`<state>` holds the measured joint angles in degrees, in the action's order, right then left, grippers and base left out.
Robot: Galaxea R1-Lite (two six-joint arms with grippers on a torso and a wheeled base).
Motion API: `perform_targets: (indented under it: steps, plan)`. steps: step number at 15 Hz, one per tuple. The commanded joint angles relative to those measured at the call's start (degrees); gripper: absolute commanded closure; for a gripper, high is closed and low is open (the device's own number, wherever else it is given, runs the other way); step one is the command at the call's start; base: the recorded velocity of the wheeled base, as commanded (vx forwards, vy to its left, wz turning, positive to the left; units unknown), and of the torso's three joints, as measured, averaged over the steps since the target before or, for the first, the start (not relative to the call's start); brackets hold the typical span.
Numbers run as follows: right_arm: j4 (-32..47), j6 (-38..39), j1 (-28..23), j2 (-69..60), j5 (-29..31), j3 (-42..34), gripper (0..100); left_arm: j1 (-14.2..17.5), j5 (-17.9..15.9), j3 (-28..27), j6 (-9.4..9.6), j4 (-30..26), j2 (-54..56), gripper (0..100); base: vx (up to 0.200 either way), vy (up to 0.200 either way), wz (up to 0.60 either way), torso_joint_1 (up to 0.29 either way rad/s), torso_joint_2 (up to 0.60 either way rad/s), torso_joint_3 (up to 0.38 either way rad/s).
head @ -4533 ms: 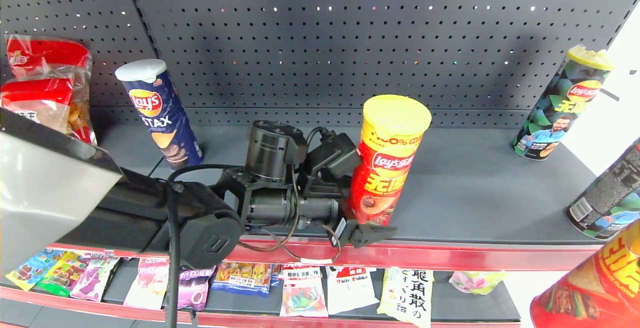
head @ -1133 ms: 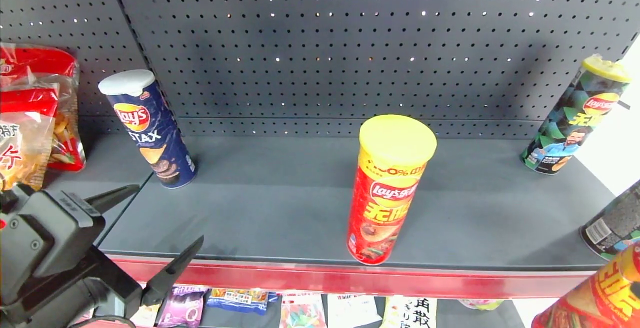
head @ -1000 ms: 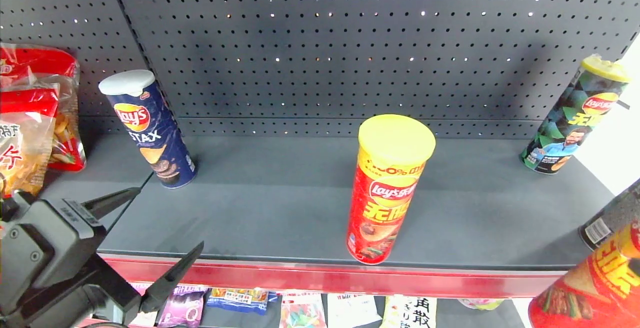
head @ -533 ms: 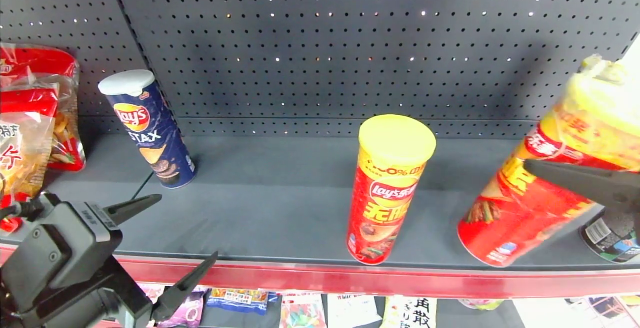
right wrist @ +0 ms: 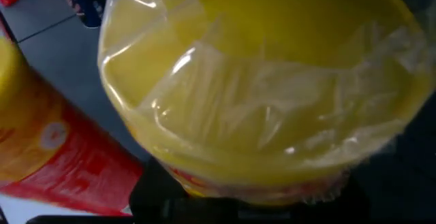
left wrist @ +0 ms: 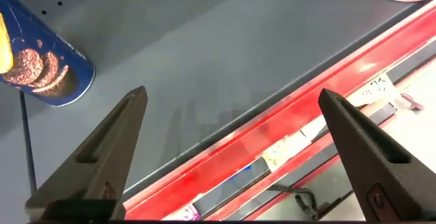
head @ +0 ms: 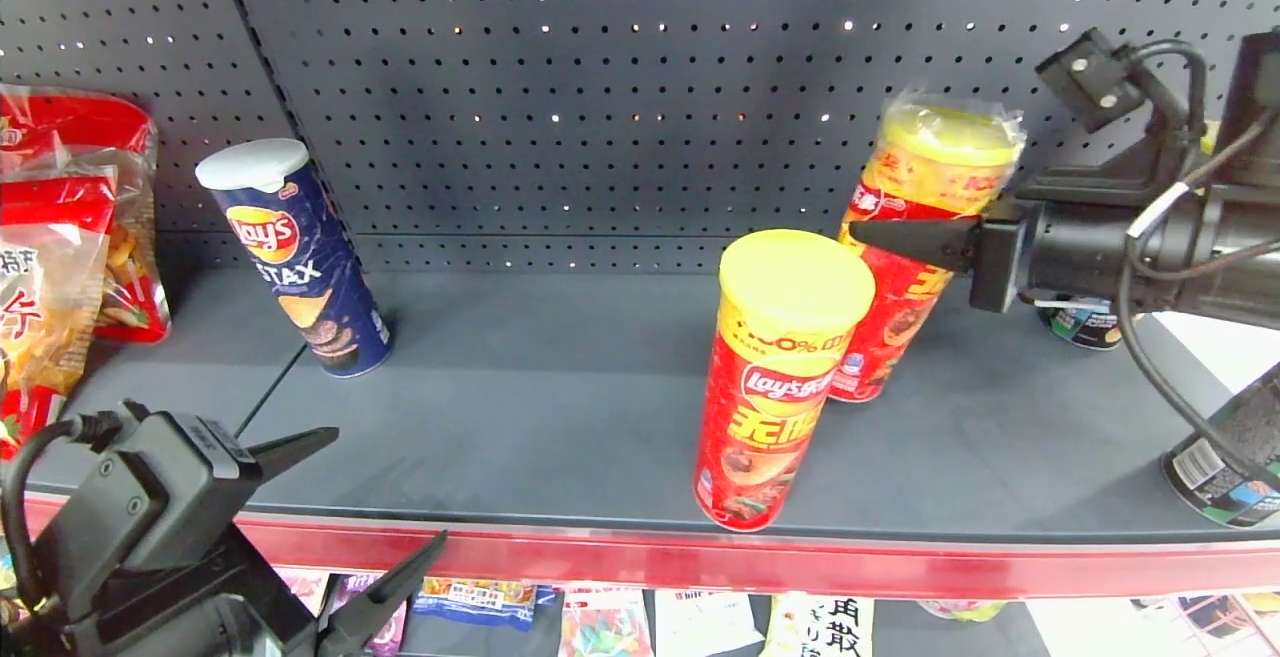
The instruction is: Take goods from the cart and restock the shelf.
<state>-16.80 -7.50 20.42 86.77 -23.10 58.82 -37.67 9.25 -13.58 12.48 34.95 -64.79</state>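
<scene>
- r pincer (head: 925, 222) is clamped on a red chip can w/ yellow lid (head: 935, 152), gripping high on the body just under the lid; one finger crosses the can's front, the other is hidden behind it.
- held can is still in clear plastic wrap, seen bunched over the lid in the r wrist view (right wrist: 259, 94).
- it's tilted, top leaning toward the shelf's right end, base low over the shelf (head: 560, 417) mid-depth, right of centre; can't tell if the base touches.
- second red can (head: 775, 387) stands upright near the front edge, just in front-left of the held one; a small gap shows between them, but contact is hard to judge.
- l pincer (head: 388, 485) is spread wide w/ nothing in it, at the front-left corner, level w/ the red front lip (head: 700, 562); l wrist view (left wrist: 231, 93) has both fingers straddling that lip.
- blue can w/ white lid (head: 300, 257) stands toward the back-left of the shelf, well apart from the red cans.
- snack bags (head: 60, 227) sit at the far-left end.
- green can (head: 1085, 322) is at the back-right, mostly behind the r arm; another dark can (head: 1225, 467) is at the right end near the front.
- pegboard (head: 600, 87) backs the shelf; small packets (head: 600, 627) lie on the lower shelf.
</scene>
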Motion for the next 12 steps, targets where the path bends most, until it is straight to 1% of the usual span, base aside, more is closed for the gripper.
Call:
perform_targets:
  steps: [1,4,5,9,12]
  plan:
    - [0.0,-0.2,0.1,6.0,-0.1,2.6,100,0.1,0.1,-0.5,0.00,0.1,-0.4,0,0.000,0.000,0.00,0.000,0.00,0.000]
    - [0.0,-0.6,0.1,8.3,0.2,4.7,100,0.1,0.2,0.0,0.17,0.1,-0.2,0,0.000,0.000,0.00,0.000,0.00,0.000]
    - [0.1,-1.1,0.2,9.6,0.2,6.7,100,0.1,0.2,0.1,0.17,0.1,-0.1,0,0.000,0.000,0.00,0.000,0.00,0.000]
    - [0.0,-1.1,1.0,12.6,0.1,10.9,100,0.1,0.3,0.0,0.17,0.1,-0.1,0,0.000,0.000,0.00,0.000,0.00,0.000]
    - [0.0,-1.0,1.5,13.4,0.2,11.1,100,0.1,0.4,-0.1,0.17,0.0,-0.5,0,0.000,0.000,0.00,0.000,0.00,0.000]
